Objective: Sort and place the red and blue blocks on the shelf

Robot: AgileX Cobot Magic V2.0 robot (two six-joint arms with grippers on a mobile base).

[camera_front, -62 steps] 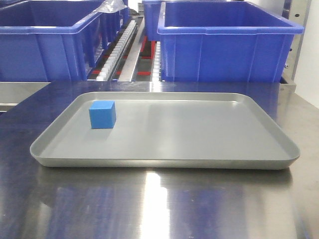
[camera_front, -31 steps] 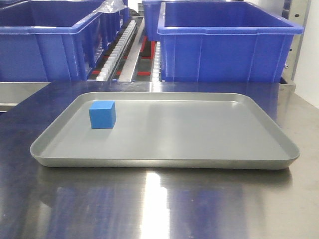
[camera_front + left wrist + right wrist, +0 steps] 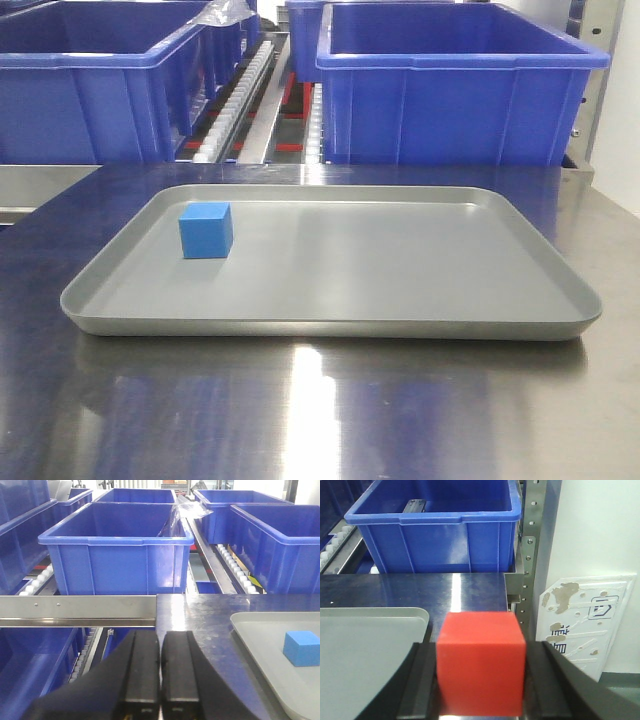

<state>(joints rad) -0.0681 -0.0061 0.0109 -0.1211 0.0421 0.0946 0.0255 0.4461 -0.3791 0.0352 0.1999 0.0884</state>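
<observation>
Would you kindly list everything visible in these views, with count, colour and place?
Blue block: one, blue, on the tray's left side.
Red block: one, red, in the right gripper.
Tray: one, grey, on the table.
Table: one, steel, in front of the bins.
Bins: several, blue, on the shelf.
Shelf: one, steel, roller tracks, front rail with two screws.
Left gripper: one, black, jaws shut, empty, before the rail.
Right gripper: one, black, jaws shut on the red block.

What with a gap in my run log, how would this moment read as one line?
left gripper: shut, empty | right gripper: shut on red block | blue block: on tray | shelf: no blocks visible
</observation>
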